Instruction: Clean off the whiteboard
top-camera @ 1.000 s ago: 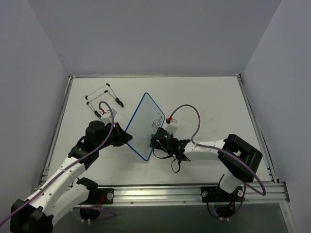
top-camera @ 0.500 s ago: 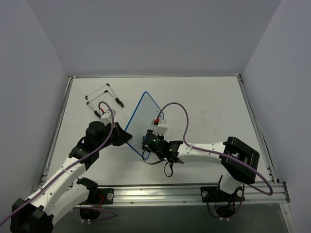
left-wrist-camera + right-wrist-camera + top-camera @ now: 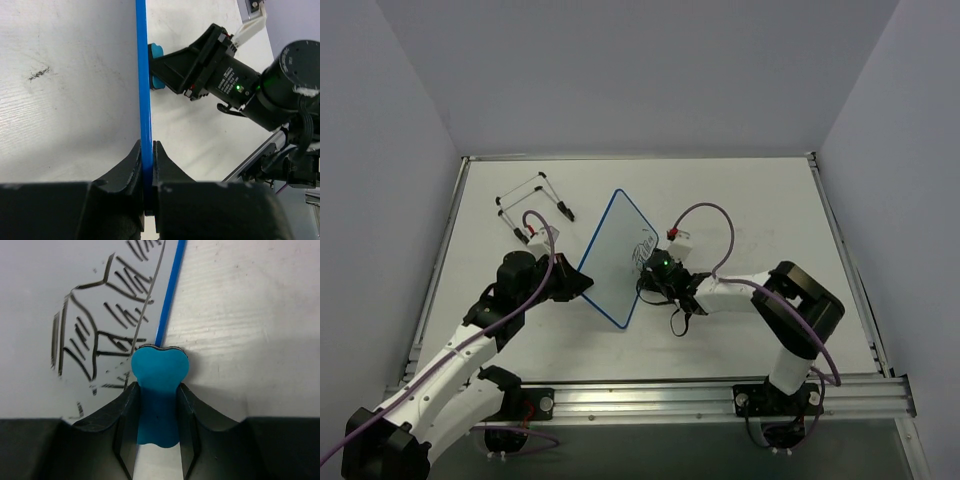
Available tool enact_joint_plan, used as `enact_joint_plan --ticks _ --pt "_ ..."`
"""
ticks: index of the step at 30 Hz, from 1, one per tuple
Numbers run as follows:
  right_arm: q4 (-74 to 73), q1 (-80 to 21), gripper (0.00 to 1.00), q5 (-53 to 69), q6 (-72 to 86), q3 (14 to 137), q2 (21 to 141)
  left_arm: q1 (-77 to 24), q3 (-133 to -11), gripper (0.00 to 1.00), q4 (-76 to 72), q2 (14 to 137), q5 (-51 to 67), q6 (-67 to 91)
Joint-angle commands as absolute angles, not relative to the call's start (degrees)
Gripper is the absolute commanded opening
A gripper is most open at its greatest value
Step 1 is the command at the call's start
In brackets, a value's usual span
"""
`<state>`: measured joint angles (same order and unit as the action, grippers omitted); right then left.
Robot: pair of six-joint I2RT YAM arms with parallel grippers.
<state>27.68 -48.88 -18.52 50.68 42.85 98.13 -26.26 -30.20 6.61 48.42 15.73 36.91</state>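
Plainly, the wiping step was in hand. The whiteboard stood tilted on its edge near the middle of the surface. The left hand had its fingers closed tight on the thin blue frame at the side nearest its own arm, bracing the board from there.

The right hand was clamped on a small blue eraser. The eraser's rounded end pressed against the written face, close beside the frame and at the fringe of the black handwriting. In the left wrist view the eraser met the board squarely from the far side.

Most of the strokes looked intact, lying above and to the left of the eraser in the right wrist view, so I judged the erasing to be barely begun.

The next move would call for dragging the eraser across those strokes in overlapping passes, with steady pressure into the face. Meanwhile the left hand would need to hold firm against that push, since a board pinched at one edge could pivot or tip.
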Motion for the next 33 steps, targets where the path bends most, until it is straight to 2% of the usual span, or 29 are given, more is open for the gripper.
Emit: enact_joint_plan --ticks 1,6,15,26,33 --pt "30.3 -46.5 0.0 -13.5 45.5 43.6 101.1 -27.6 -31.6 0.02 -1.3 46.7 29.0 41.7" --pt "26.8 -46.2 0.0 -11.5 41.3 50.6 99.4 -27.6 -31.8 0.02 -1.5 46.9 29.4 41.8" --pt "29.5 -46.9 0.0 4.5 41.7 57.3 97.3 -27.6 -31.7 0.02 -1.4 47.4 30.0 41.6" --pt "28.2 -40.5 0.0 -2.1 42.8 51.6 109.9 -27.6 -31.6 0.02 -0.9 46.9 30.2 41.2" --pt "21.1 -39.9 0.0 -5.2 40.8 58.0 111.9 -27.5 -31.4 0.02 -1.0 47.1 30.8 41.0"
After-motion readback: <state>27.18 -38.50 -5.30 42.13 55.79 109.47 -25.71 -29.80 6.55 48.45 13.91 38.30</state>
